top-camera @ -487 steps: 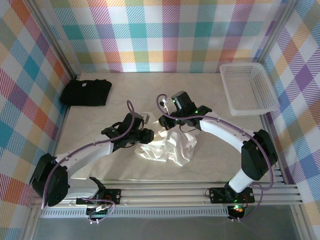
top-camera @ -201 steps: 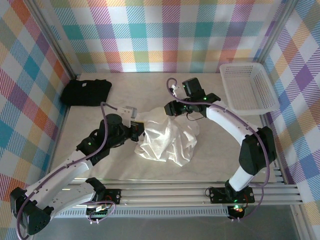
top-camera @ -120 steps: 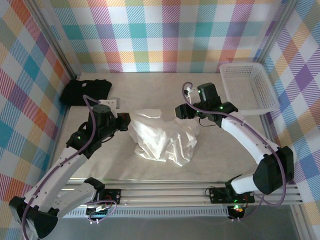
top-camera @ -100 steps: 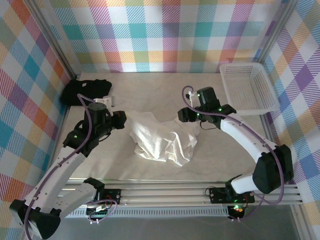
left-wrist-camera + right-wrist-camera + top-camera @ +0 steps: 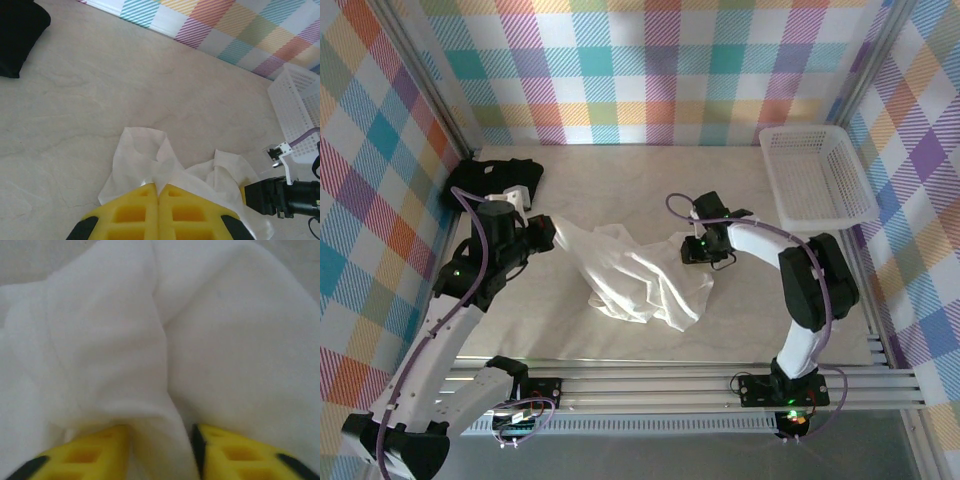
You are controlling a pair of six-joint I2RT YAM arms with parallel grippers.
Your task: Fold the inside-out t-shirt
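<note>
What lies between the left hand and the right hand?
The inside-out t-shirt fills that stretch: in the top view its crumpled white cloth runs from the left hand across to the right hand, with nothing else between them.

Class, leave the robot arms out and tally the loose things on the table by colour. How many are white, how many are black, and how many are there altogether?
White: 2 (white t-shirt, white basket)
Black: 1 (black t-shirt)
Total: 3
</note>
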